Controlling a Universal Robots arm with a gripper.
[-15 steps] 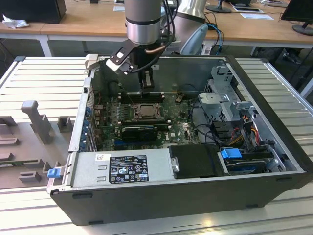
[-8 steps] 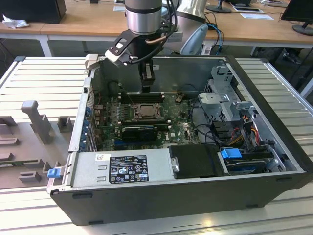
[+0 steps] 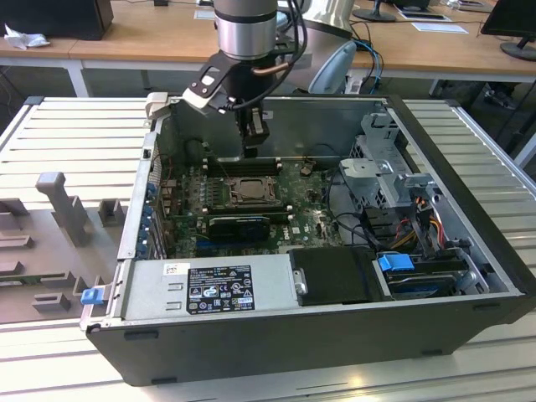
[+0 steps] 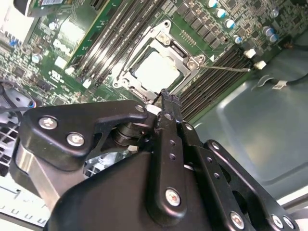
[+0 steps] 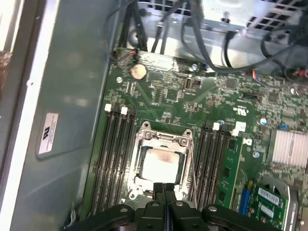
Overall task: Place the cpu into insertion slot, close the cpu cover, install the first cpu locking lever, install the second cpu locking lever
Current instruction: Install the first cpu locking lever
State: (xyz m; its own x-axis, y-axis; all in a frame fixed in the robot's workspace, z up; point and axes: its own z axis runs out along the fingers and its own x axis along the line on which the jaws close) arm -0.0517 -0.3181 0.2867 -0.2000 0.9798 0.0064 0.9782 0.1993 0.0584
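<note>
The cpu (image 5: 160,163) lies flat in the insertion slot (image 5: 135,185) on the green board, its silver-grey top showing through the window of the cpu cover (image 5: 163,138), which is down over it. The chip (image 4: 155,71) and the cover frame (image 4: 169,30) also appear in the second wrist view, where a thin metal lever (image 4: 230,69) sticks out beside the socket. In the exterior view the socket (image 3: 249,191) sits mid-board. My gripper (image 5: 164,188) hangs just above the socket's edge, fingers pressed together and holding nothing; it shows too in the exterior view (image 3: 251,152) and the second wrist view (image 4: 166,96).
Long black memory slots (image 5: 113,154) flank the socket on both sides. A black card (image 3: 239,224) lies in front of it, cables and a drive cage (image 3: 381,159) at the exterior view's right, the power supply (image 3: 209,289) in front. The case wall (image 5: 62,120) stands close.
</note>
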